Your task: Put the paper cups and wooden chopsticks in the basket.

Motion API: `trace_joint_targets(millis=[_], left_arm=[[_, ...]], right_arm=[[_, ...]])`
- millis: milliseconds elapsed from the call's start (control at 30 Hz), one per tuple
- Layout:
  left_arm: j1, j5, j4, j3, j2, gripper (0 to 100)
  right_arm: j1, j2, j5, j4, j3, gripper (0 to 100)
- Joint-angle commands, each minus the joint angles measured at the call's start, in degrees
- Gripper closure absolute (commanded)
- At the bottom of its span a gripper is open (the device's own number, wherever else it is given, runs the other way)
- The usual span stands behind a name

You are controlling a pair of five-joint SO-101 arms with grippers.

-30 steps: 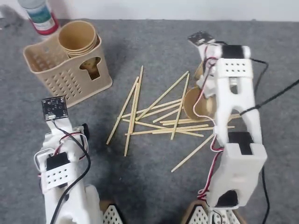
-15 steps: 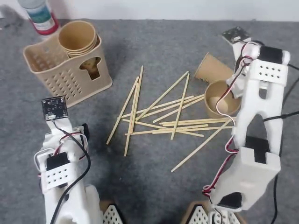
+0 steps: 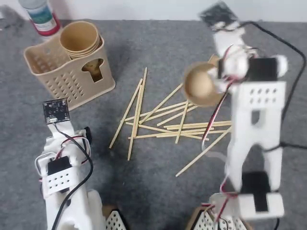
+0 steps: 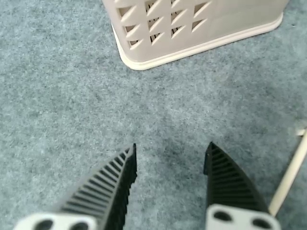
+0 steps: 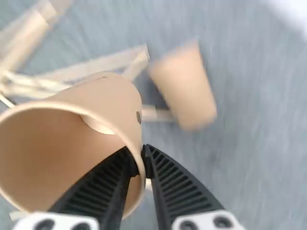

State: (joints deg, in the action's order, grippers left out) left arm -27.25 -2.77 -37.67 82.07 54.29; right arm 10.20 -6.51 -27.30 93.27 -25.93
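Observation:
My right gripper [image 5: 142, 153] is shut on the rim of a tan paper cup [image 5: 72, 143], pinching its wall. In the high view that cup [image 3: 201, 85] hangs above the right end of the scattered wooden chopsticks [image 3: 163, 115]. A second paper cup [image 5: 184, 91] lies on its side on the mat below, mostly hidden behind the arm in the high view. The beige basket [image 3: 53, 76] stands at the far left with stacked cups [image 3: 79, 38] in it. My left gripper [image 4: 170, 160] is open over bare mat, near the basket's base [image 4: 192, 28].
A bottle with a red base [image 3: 43, 17] stands just behind the basket. One chopstick tip [image 4: 292, 167] lies beside my left gripper. Grey mat covers the table, with bare room between the basket and the chopstick pile.
My right arm has taken the upright cup by its rim and lifted it off the mat, carrying it up. The left arm has stayed still.

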Motion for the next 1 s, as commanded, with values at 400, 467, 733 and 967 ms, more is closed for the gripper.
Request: trace_joint_targets(millis=[400,467,733,967], left_arm=[[0.0,0.7,1.1,-0.2,1.1,78],[0.0,0.7,0.7,-0.2,1.1,78],[0.0,0.7,1.0,-0.2,1.1,78],[0.0,0.7,1.0,-0.2,1.1,78]], right_arm=[[26.7,3.4,7.4,-32.9,-17.3,99.0],[27.5,9.2,7.2,-35.0,-21.5,99.0],[28.8,33.2,7.2,-35.3,-44.8,99.0],[29.1,41.5,7.4,-35.3,-49.8,99.0]])
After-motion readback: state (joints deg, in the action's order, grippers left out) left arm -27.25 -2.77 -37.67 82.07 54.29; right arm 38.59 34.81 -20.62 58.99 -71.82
